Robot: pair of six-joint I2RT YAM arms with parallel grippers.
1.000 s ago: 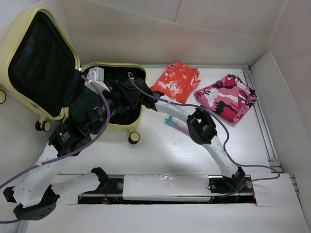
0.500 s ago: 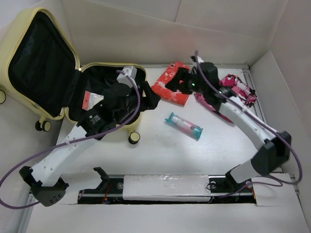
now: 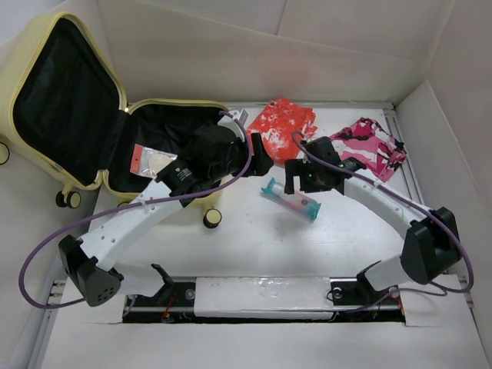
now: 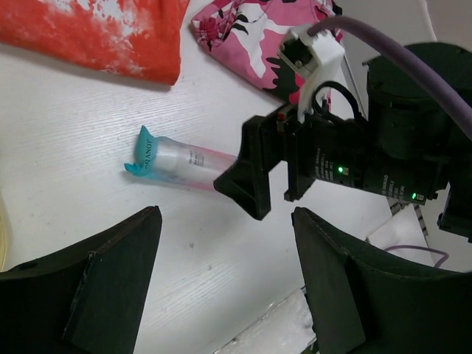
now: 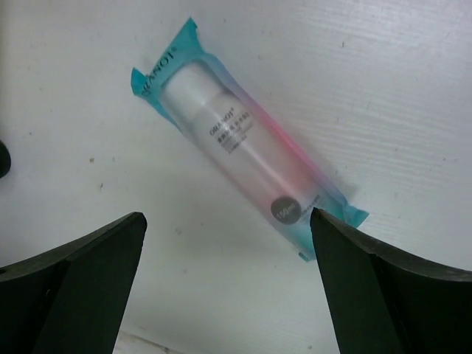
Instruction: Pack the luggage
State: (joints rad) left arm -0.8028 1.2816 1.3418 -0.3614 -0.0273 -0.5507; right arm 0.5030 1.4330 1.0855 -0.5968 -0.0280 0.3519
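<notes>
"Top external gave us the luggage (image 3: 65, 100) first, didn't it? It stood at the far left of the tabletop (image 3: 254, 246), lid thrown back against the wall, black lining showing."

"It did. Then we saw two folded garments lying outside it by the far edge: the orange-and-white one (image 3: 280, 123) and the pink camouflage one (image 3: 365, 150)."

"And the grippers?"

"We found the left gripper (image 3: 260, 163) raised just right of the luggage, by the orange-and-white garment, fingers part open and empty. The right gripper (image 5: 227, 217) hung over the wrapped bottle (image 3: 290, 200), jaws wide on either side, not touching it."

"So what did we count as packed?"

"Only a small red-topped packet (image 3: 151, 161) lay inside that we could see. We judged the job barely begun: bottle next, both garments after, then the lid to close."
</notes>
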